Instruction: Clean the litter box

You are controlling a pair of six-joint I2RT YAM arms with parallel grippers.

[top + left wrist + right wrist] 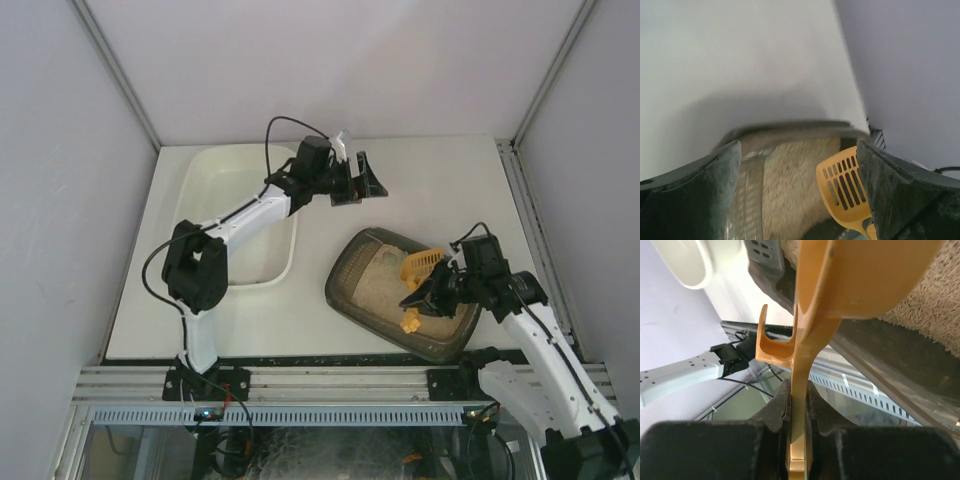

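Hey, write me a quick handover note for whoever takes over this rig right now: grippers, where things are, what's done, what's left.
Left gripper: open, empty, just beyond the far rim of the dark grey-brown plastic litter box, beside the cream-white rectangular tub.
Right gripper: shut on the handle of the yellow slotted plastic scoop, head over the beige litter.
Done: scoop in hand.
Left: sift litter, remove waste; can't tell if any is out yet.

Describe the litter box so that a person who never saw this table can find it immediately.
On the white table, look at the near right part. There the litter box lies at an angle: a dark grey-brown tray with rounded corners, holding beige litter. Unlike the bigger cream-white tub at the left, it is dark, and a yellow scoop is above it.
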